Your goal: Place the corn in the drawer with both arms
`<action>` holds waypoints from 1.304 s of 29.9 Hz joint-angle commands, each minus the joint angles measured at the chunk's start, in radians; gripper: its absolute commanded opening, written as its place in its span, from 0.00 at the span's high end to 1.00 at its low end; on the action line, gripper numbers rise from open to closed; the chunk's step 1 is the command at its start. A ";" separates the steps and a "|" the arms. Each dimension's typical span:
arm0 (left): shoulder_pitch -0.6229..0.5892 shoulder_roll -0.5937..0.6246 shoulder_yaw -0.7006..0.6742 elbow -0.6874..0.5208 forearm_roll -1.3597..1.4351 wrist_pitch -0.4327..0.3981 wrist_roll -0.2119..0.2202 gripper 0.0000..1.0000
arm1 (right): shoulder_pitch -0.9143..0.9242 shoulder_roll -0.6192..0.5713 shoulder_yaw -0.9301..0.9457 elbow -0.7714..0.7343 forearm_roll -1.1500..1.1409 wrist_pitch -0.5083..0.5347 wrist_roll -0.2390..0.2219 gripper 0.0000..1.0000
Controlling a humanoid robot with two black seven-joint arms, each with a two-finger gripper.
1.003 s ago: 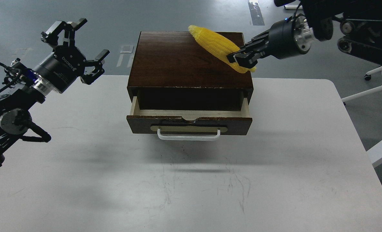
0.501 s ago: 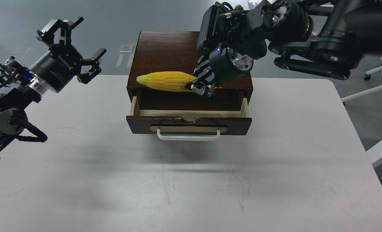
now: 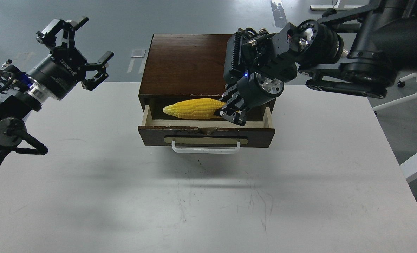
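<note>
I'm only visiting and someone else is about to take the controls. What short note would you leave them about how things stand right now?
Right claw: shut on the corn, gripping its thick end.
Left claw: open, empty, raised off to the left.
Corn: lying sideways over the opening of the drawer, which is pulled open.
Done: drawer open, corn brought over it.
Left: lower and release the corn, withdraw, push the drawer shut.

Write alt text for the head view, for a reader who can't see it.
The right gripper holds a yellow corn sideways over the open drawer of a dark wooden box on a white table. The left gripper hovers open at far left, away from the box.
</note>
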State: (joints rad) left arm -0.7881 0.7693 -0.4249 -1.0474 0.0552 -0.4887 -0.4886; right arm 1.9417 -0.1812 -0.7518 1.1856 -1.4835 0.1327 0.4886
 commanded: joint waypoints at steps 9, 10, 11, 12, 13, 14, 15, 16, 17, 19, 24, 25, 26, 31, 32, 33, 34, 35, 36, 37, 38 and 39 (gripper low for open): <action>0.001 0.002 0.000 -0.003 0.000 0.000 0.000 0.02 | -0.006 0.003 0.000 0.000 0.005 -0.002 0.000 0.42; 0.001 0.002 0.000 -0.003 0.000 0.000 0.000 0.02 | -0.006 0.003 -0.001 0.000 0.005 -0.002 0.000 0.42; 0.001 0.002 0.000 -0.002 0.000 0.000 0.000 0.02 | -0.006 0.003 -0.001 0.000 0.005 -0.002 0.000 0.41; 0.001 0.002 0.000 -0.003 0.000 0.000 0.000 0.02 | -0.006 0.003 0.000 0.000 0.005 -0.002 0.000 0.37; 0.001 0.001 0.000 -0.003 0.000 0.000 0.000 0.02 | -0.006 0.002 0.000 0.000 0.006 -0.004 0.000 0.33; 0.001 0.001 0.000 -0.003 0.000 0.000 0.000 0.02 | -0.006 0.002 0.000 0.000 0.006 -0.004 0.000 0.31; 0.001 0.001 0.000 -0.003 0.000 0.000 0.000 0.02 | -0.006 0.002 0.000 0.000 0.006 -0.004 0.000 0.31; 0.001 0.001 -0.002 -0.003 0.000 0.000 0.000 0.02 | -0.006 0.002 0.000 0.000 0.006 -0.004 0.000 0.30; 0.001 -0.001 0.000 -0.003 0.000 0.000 0.000 0.02 | -0.006 0.002 0.000 0.000 0.008 -0.005 0.000 0.28; 0.001 -0.001 -0.002 -0.002 0.000 0.000 0.000 0.02 | -0.001 0.000 0.002 0.002 0.014 -0.005 0.000 0.22; 0.001 -0.002 -0.002 -0.003 0.000 0.000 0.000 0.02 | 0.014 -0.007 0.034 0.002 0.035 -0.007 0.000 0.19; 0.001 -0.002 -0.002 -0.003 0.000 0.000 0.000 0.02 | 0.019 -0.014 0.043 0.002 0.048 -0.007 0.000 0.18; 0.001 -0.002 -0.002 -0.003 0.000 0.000 0.000 0.02 | 0.028 -0.026 0.060 0.002 0.086 -0.007 0.000 0.13; 0.003 -0.004 -0.002 -0.002 0.000 0.000 0.000 0.02 | 0.057 -0.093 0.107 0.000 0.322 -0.004 0.000 0.06; 0.003 -0.007 -0.002 -0.002 0.000 0.000 0.000 0.02 | 0.057 -0.121 0.121 -0.001 0.395 -0.002 0.000 0.05; 0.003 -0.008 -0.002 -0.002 0.000 0.000 0.000 0.02 | 0.053 -0.157 0.134 -0.003 0.476 -0.002 0.000 0.05; 0.003 -0.008 -0.002 -0.002 0.000 0.000 0.000 0.02 | 0.052 -0.158 0.134 -0.003 0.477 -0.002 0.000 0.05; 0.003 -0.011 -0.002 -0.002 0.000 0.000 0.000 0.02 | 0.042 -0.197 0.146 -0.001 0.562 -0.002 0.000 0.04; 0.003 -0.013 -0.002 -0.002 0.000 0.000 0.000 0.02 | 0.017 -0.246 0.164 0.006 0.663 0.001 0.000 0.04; 0.004 -0.013 -0.002 -0.003 0.000 0.000 0.000 0.02 | 0.004 -0.268 0.173 0.009 0.705 0.002 0.000 0.04; 0.004 -0.015 -0.002 -0.002 0.000 0.000 0.000 0.02 | -0.036 -0.317 0.199 0.018 0.794 0.001 0.000 0.04; 0.004 -0.015 -0.002 -0.002 0.000 0.000 0.000 0.02 | -0.061 -0.342 0.218 0.022 0.837 0.001 0.000 0.04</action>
State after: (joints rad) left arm -0.7848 0.7567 -0.4267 -1.0496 0.0551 -0.4887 -0.4887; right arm 1.9509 -0.4304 -0.5842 1.1925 -0.8202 0.1329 0.4887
